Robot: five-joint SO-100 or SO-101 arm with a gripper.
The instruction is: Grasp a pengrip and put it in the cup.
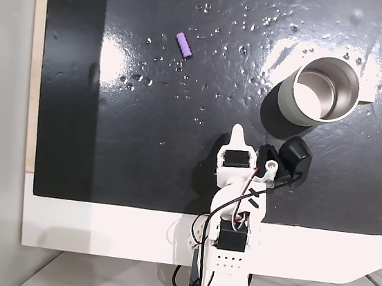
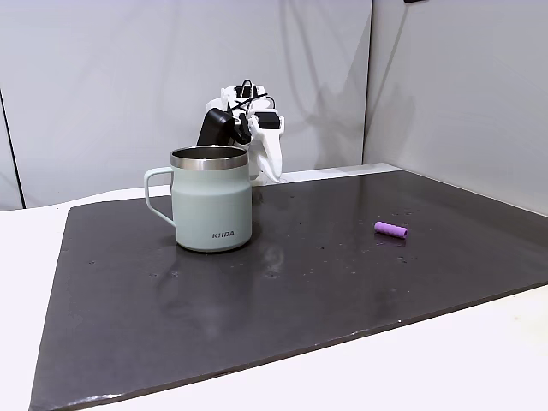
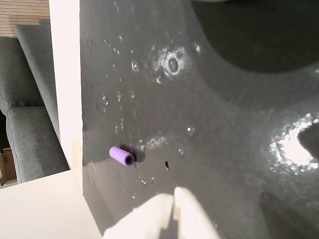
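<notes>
- The bench point(image 1: 97, 229) was white, with a large dark glossy mat point(image 1: 176, 148) laid over most of it; the mat carried scattered small droplets and bright glare patches.
- A grey sofa point(image 3: 25, 99) stood beyond the bench edge in the wrist view.
- The white arm point(image 1: 234, 218) sat folded at the near edge of the mat in a fixed view from above, with dark cables looped at its base.
- The cup point(image 1: 321, 89) stood upright on the mat (mouth open upward, shiny metal inside), to the right of the arm's tip in that view; in a fixed view from the side point(image 2: 211, 201) it stood in front of the arm, its handle pointing left.
- The pincer point(image 3: 173, 199) pointed down at the mat, its two pale fingertips drawn together with barely a slit between them, holding nothing.
- The pengrip point(image 1: 183, 44) lay on its side on the mat, well apart from the cup and from the arm; in the side view point(image 2: 390, 229) it lay right of the cup, and in the wrist view point(image 3: 122, 156) it lay near the mat's left edge, up and left of the fingertips, not touching them.
</notes>
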